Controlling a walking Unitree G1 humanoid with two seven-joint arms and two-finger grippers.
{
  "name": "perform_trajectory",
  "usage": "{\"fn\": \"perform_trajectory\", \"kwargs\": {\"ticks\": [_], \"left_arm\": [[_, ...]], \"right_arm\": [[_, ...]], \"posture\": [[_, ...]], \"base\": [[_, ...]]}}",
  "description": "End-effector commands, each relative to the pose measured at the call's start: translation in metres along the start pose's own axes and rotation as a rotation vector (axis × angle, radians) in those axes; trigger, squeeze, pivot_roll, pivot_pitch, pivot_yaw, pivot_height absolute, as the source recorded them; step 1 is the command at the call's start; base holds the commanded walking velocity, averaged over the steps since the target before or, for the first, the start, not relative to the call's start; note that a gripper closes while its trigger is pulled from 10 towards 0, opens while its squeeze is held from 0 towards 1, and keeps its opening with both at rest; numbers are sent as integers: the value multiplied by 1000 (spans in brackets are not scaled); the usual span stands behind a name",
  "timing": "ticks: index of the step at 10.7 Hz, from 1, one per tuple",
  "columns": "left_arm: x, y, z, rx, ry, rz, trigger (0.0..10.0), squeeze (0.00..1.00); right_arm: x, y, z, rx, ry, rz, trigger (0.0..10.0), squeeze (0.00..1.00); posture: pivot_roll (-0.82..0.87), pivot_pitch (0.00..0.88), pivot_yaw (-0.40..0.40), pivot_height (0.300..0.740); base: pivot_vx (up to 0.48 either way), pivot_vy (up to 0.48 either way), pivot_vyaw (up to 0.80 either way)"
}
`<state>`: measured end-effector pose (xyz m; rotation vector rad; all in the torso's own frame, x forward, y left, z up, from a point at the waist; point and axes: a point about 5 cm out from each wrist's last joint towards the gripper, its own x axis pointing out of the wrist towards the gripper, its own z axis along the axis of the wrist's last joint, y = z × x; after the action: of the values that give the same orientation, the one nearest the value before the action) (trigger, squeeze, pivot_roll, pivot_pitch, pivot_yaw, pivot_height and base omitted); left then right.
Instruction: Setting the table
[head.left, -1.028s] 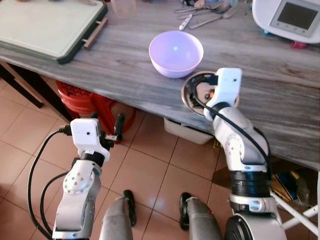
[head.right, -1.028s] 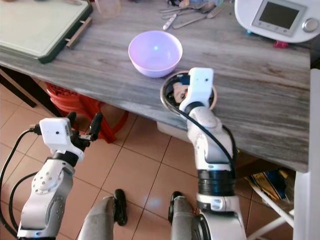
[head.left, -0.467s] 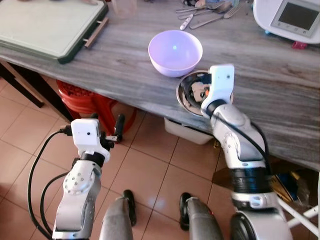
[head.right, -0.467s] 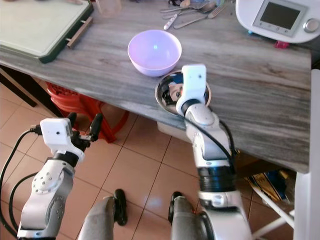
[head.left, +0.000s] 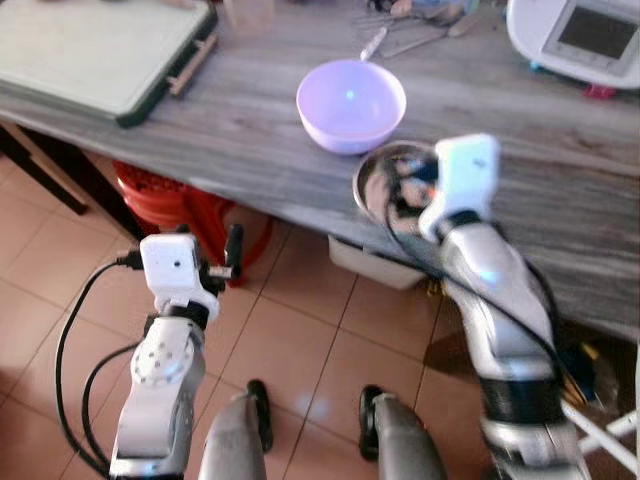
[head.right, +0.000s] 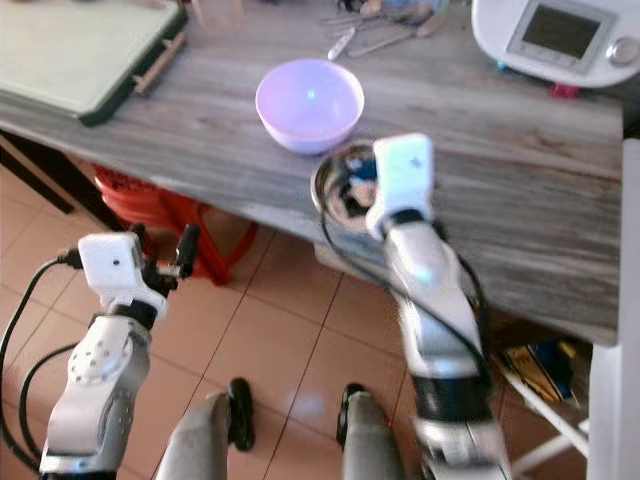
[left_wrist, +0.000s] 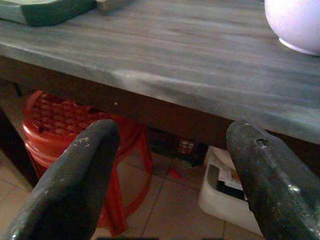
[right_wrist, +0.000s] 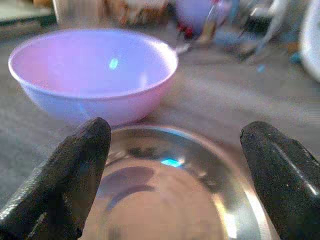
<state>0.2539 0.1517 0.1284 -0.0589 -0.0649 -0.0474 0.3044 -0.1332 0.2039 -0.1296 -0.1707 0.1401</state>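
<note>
At the far left of the grey wooden bench (head.left: 250, 130) lies a green-rimmed cutting board (head.left: 95, 55). Below the bench edge, over the tiled floor (head.left: 300, 340), the left hand (left_wrist: 172, 165) hangs with its two black fingers spread wide, a red stool (left_wrist: 55, 125) beyond it. Further right, a lilac bowl (head.left: 350, 100) sits on the bench, and just beside it a steel bowl (right_wrist: 170, 200) rests near the bench edge. The right hand (right_wrist: 175, 180) hovers over that steel bowl, fingers spread apart on either side, gripping nothing. Cutlery (head.right: 375, 35) and a white appliance (head.left: 580, 35) lie at the back right.
</note>
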Motion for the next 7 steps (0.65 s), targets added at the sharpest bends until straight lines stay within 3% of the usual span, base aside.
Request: {"fn": "perform_trajectory", "kwargs": {"ticks": [1, 2, 7], "left_arm": [[-2, 4, -6, 6, 31, 22, 10000, 0], [-1, 4, -5, 1, 33, 28, 10000, 0], [1, 3, -5, -18, 38, 30, 10000, 0]], "right_arm": [[-7, -3, 5, -13, -47, -15, 10000, 0], [-16, -7, -1, -44, -38, -37, 10000, 0], [-25, -7, 0, -70, -78, -73, 10000, 0]], "posture": [[-16, 261, 5, 740], [-18, 270, 10, 740], [-24, 260, 10, 740]], "base": [[0, 0, 0], [0, 0, 0], [0, 0, -763]]}}
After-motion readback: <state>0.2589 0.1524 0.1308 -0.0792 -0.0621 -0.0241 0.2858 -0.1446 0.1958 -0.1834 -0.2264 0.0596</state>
